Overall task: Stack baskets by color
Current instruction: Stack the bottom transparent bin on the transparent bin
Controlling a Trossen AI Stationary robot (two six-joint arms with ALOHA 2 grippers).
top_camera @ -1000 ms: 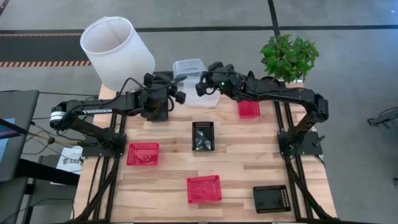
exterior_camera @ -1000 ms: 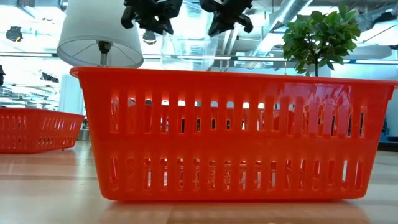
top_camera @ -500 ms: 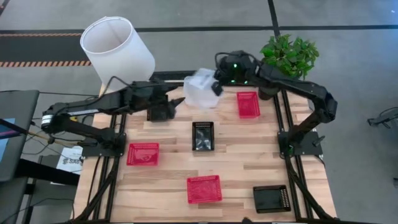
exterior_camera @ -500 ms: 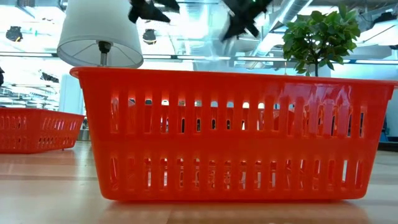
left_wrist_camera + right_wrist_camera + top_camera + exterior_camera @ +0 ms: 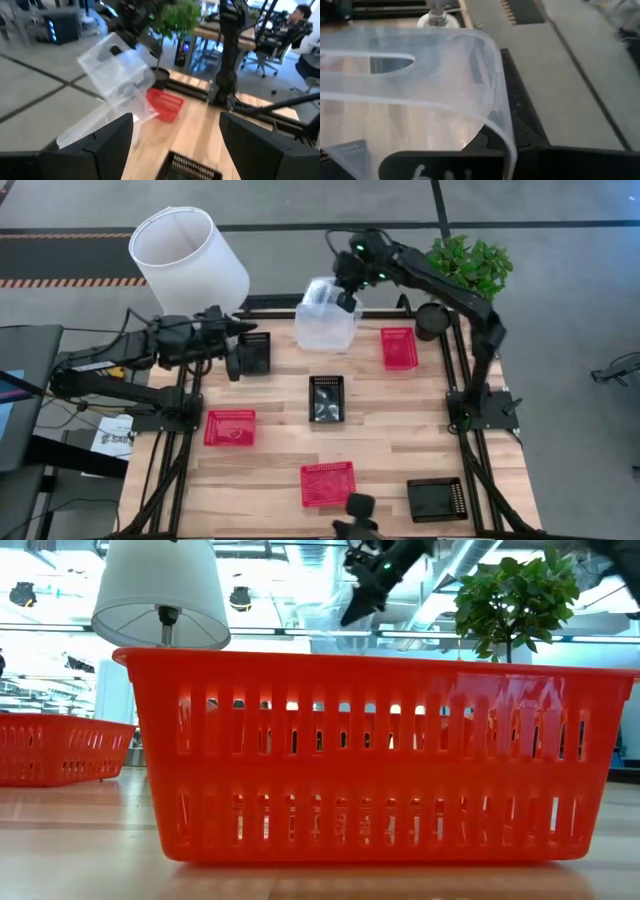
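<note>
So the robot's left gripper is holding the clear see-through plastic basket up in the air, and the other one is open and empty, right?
Not quite. The right gripper is shut on the clear see-through plastic basket, lifted over the table's far edge. The left gripper is the open, empty one, near a black mesh basket. The high view shows this.

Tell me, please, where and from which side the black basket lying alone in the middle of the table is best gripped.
Probably by one long side wall of the black basket, coming straight down from above. It lies flat with its open top up, so the thin rim shows all round; nothing stands close beside it. The open left end effector is nearer; the right end effector holds the clear basket.
</note>
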